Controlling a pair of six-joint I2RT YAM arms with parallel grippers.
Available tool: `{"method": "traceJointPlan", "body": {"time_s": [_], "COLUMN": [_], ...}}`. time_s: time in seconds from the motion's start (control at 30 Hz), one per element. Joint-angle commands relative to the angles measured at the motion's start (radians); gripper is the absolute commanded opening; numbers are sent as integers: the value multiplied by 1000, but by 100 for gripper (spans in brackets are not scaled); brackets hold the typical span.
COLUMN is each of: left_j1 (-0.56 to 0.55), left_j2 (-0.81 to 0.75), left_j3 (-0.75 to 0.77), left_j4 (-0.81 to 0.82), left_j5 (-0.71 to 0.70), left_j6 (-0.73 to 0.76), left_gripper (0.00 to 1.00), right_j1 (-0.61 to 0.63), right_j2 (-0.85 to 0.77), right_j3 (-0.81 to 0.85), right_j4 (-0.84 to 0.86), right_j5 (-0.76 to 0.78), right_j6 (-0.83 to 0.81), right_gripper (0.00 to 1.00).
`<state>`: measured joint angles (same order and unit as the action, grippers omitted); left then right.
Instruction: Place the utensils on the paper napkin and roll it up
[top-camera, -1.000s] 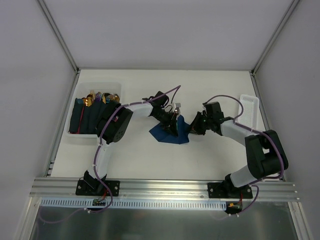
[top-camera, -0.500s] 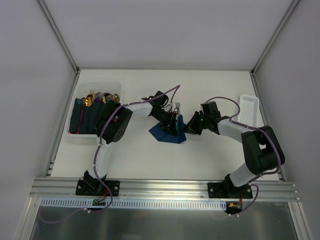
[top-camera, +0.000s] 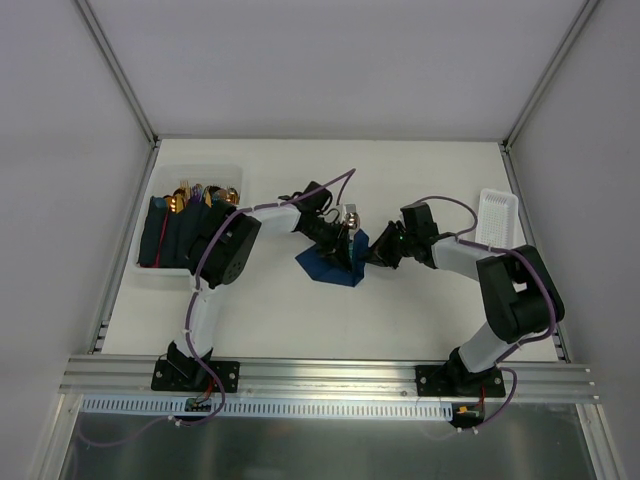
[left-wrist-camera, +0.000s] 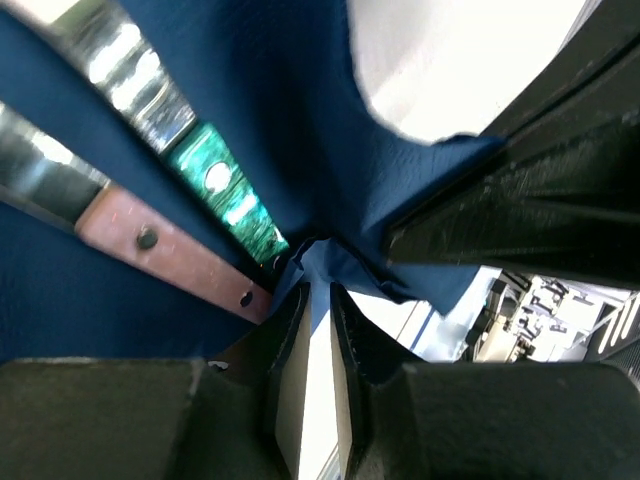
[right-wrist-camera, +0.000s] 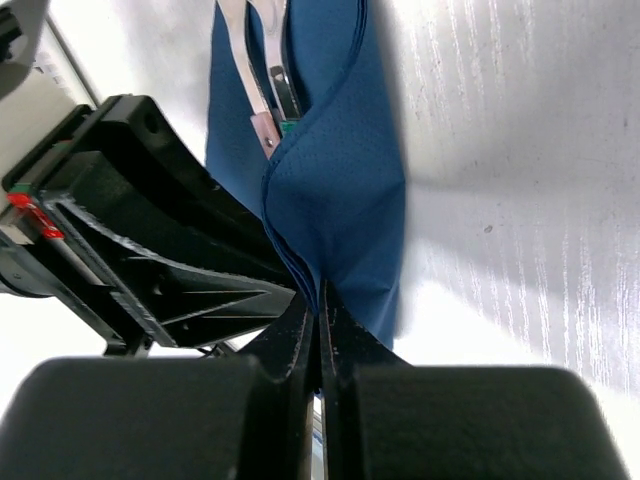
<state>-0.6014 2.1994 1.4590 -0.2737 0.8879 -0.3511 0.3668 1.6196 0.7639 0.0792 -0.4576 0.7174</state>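
Note:
The dark navy paper napkin (top-camera: 328, 266) lies crumpled mid-table, folded over the utensils. The utensils' pink and green handles show inside the fold in the left wrist view (left-wrist-camera: 130, 75) and in the right wrist view (right-wrist-camera: 262, 70). My left gripper (top-camera: 346, 246) is over the napkin's middle. Its jaws (left-wrist-camera: 318, 292) are nearly together, with a fold of the napkin (left-wrist-camera: 260, 130) between the tips. My right gripper (top-camera: 372, 252) is at the napkin's right edge. Its jaws (right-wrist-camera: 320, 300) are shut on a raised fold of the napkin (right-wrist-camera: 340, 190).
A clear bin (top-camera: 150, 275) at the left holds several dark blue rolls with gold cutlery heads (top-camera: 195, 195). A white perforated tray (top-camera: 497, 215) stands at the right edge. The two grippers are close together over the napkin.
My right gripper has moved left with the napkin's right edge, folding it over the utensils. The napkin bundle is narrower and sits slightly further left. The left gripper has barely moved.

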Motion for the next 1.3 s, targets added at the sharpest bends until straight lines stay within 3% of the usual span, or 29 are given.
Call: {"method": "traceJointPlan", "body": {"time_s": [0.0, 0.4, 0.8, 1.27], "left_j1": [28, 63, 68, 69], "left_j2": [-88, -178, -95, -63], "left_j3": [-26, -152, -103, -98], "left_j4": [-10, -12, -10, -10], "left_j5": [-4, 16, -17, -29], "left_j6": [23, 64, 54, 49], "left_gripper": [15, 19, 17, 15], "right_j1": [7, 9, 52, 112], "right_j2": [11, 0, 0, 112], "right_j3": [26, 54, 112, 210], "right_j4": [21, -16, -33, -16], "right_j5": [-1, 5, -1, 14], "right_j6": [8, -15, -4, 51], "right_gripper": [0, 0, 0, 0]}}
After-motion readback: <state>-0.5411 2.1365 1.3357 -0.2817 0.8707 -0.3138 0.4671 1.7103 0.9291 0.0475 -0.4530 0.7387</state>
